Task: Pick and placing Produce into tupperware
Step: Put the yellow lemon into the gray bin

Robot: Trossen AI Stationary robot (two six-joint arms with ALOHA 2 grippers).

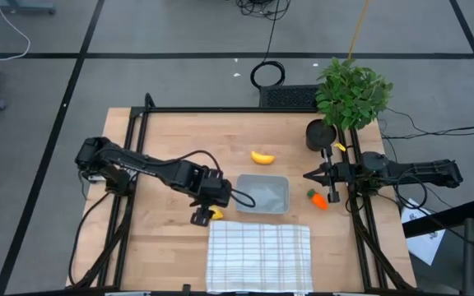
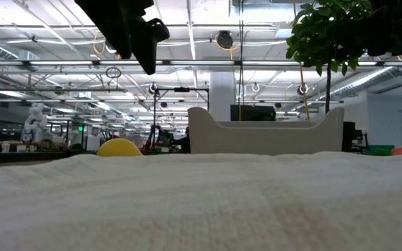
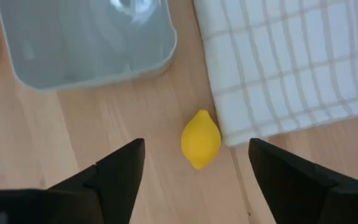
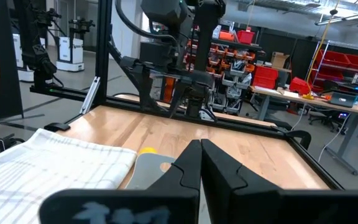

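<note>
Sitting empty mid-desk, the tupperware (image 1: 263,193) has the lemon (image 1: 216,214) outside at its eight o'clock, under the spread left claw (image 1: 202,215); right claw (image 1: 309,175) pinched together.

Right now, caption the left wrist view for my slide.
Open left jaws above the lemon, lying between tupperware and checked cloth.

This is a robotics lab on a big open industrial floor. Overhead run exposed pipes and long strip lights (image 2: 54,52) under a high ceiling. A black metal frame (image 4: 104,43) stands around the wooden worktop (image 1: 171,148), and cables (image 1: 266,74) trail over the grey floor with its dark lines. Behind it stand red parts bins (image 4: 266,74), cluttered desks (image 4: 316,99) and another robot arm (image 4: 33,50).
</note>
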